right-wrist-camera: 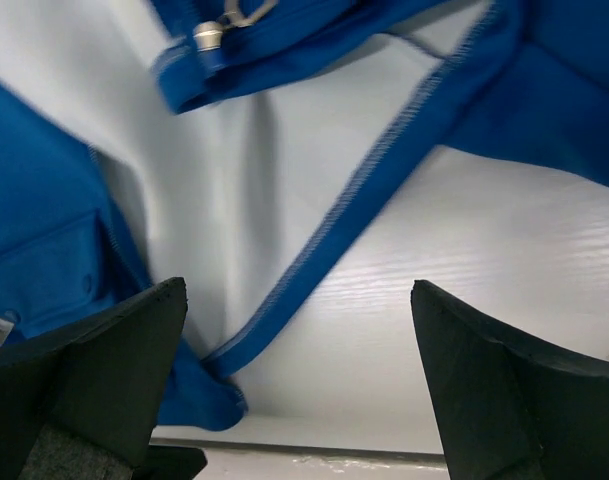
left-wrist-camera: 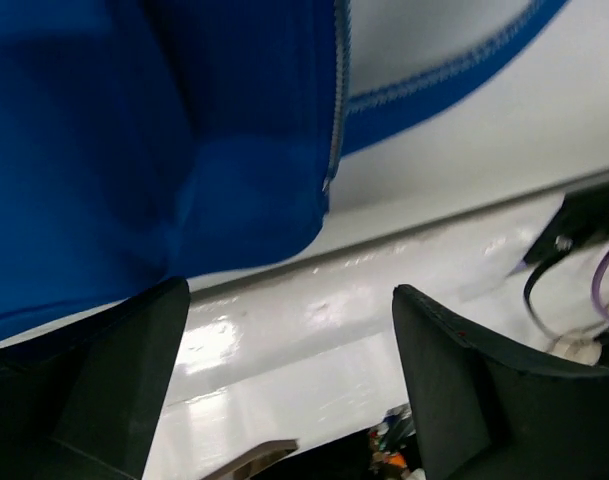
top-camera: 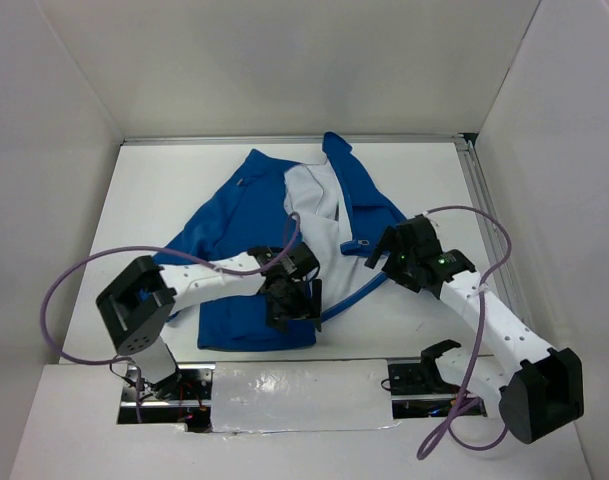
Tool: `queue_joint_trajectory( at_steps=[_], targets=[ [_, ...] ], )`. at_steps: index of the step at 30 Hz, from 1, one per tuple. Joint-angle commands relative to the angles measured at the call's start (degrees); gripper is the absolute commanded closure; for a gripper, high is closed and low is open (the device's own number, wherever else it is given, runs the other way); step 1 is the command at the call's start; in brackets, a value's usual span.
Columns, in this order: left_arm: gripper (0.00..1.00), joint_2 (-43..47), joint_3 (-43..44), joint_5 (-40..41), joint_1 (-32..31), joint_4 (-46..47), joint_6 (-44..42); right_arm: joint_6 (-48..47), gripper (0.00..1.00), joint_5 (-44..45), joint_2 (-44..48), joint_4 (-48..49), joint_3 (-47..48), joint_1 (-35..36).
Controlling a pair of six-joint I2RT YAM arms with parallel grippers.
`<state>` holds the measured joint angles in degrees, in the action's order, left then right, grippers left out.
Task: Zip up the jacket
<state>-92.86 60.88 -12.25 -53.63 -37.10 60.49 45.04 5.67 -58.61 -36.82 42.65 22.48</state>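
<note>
Fingers of the left gripper [top-camera: 289,302] stand apart, empty, over the near hem of the jacket [top-camera: 234,225], close to the bottom end of its zipper teeth [left-wrist-camera: 335,110]. A little farther back, the right gripper [top-camera: 382,250] is likewise spread with nothing between, above a loose blue edge. Beyond, the jacket lies unzipped on the white table [top-camera: 424,190], pale lining [top-camera: 311,195] up, collar toward the far wall.

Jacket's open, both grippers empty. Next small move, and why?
Probably lower the left gripper and pinch the jacket corner where the zipper ends: it sits just ahead of those open jaws. The slider lies ahead of the right gripper, so anchoring this side first seems sensible.
</note>
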Motion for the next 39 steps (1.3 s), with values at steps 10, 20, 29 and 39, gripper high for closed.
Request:
queue_joint_trajectory(
  at_steps=[10,20,29,39],
  targets=[
    [0.41,-12.61,4.95,2.4,-0.6,1.94,7.0,-5.66,0.0,-8.75,6.05,2.98,-6.18,-10.96],
    [0.53,-23.49,16.01,10.75,-5.0,-11.31,14.38,-6.63,0.0,-10.59,8.51,3.24,-8.46,-14.48],
    [1.0,-25.1,18.57,11.55,-5.08,-13.35,15.8,-9.78,0.02,-9.19,12.29,2.63,-8.9,-15.45],
    [1.0,-5.42,8.92,11.9,-4.82,-8.78,13.16,-15.07,0.01,-10.51,5.98,13.17,-2.76,-7.46]
  ],
)
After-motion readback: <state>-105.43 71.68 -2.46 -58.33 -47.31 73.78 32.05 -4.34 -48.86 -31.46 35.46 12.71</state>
